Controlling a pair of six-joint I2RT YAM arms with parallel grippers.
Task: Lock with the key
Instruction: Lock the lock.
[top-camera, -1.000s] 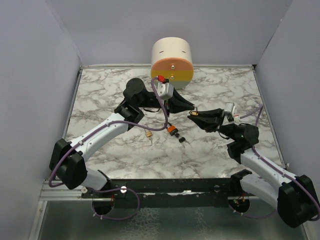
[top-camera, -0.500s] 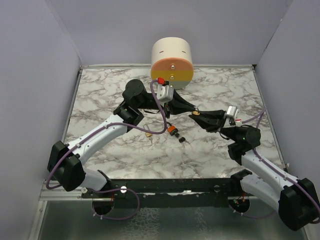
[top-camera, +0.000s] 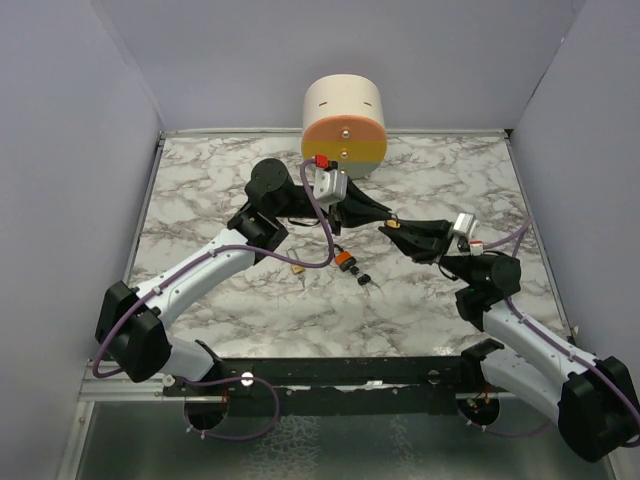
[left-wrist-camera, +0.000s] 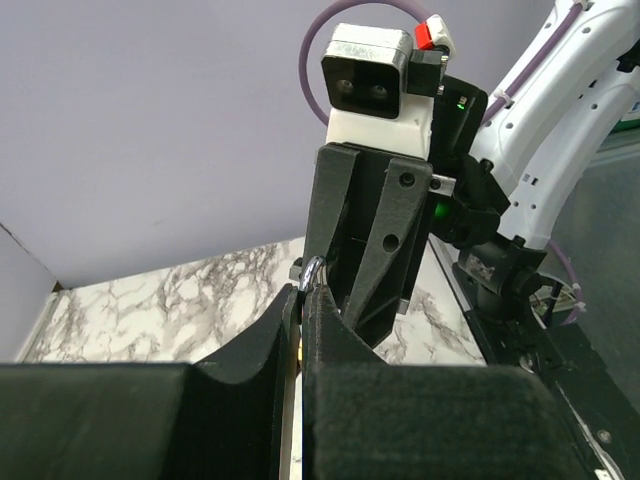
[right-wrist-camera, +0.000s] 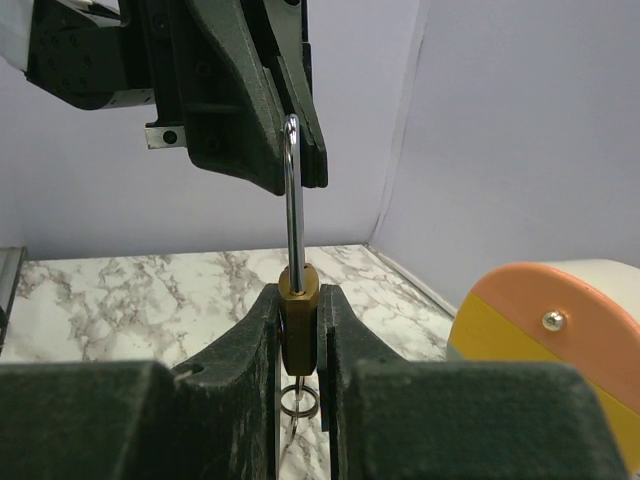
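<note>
My right gripper is shut on the brass body of a padlock, which stands upright in it. The silver shackle rises from the body, and a wire ring hangs under it. My left gripper is shut on the top of the shackle. From above, both grippers meet over mid-table around the padlock. The key, a tiny black-headed bunch, lies loose on the marble in front of them, held by neither gripper.
A cream cylinder with an orange and yellow face stands at the back wall. A small brass padlock and an orange-topped item lie near the key. Walls close in the marble table on three sides.
The left gripper has stayed shut on the shackle of the padlock held by the right gripper. Over the last half second almost nothing has shifted.
</note>
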